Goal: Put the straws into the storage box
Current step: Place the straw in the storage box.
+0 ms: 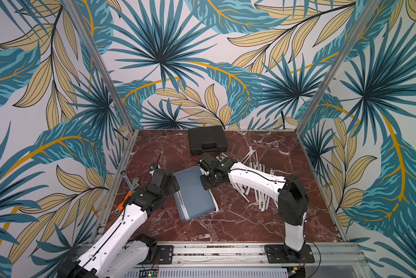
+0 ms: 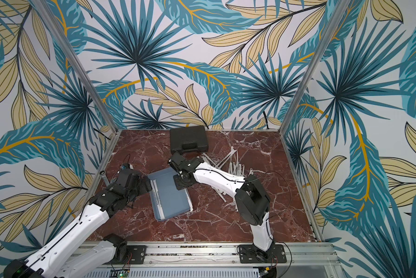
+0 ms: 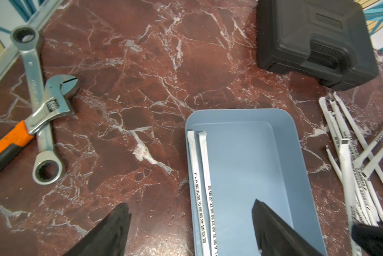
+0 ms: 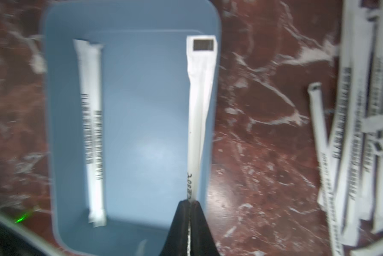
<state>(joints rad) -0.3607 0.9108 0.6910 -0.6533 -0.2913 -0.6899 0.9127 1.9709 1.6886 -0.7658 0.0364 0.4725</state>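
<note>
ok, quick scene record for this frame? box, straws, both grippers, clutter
storage box: between the two arms, lying flat
straws in box: two, side by side along its left wall
held straw: pinched near its middle, lying along the box's right side
loose straws: pile to the right of the box
left gripper: open, empty, straddling the box's left wall
right gripper: shut on held straw
clutter: black case beyond the box; two crossed wrenches at far left
</note>
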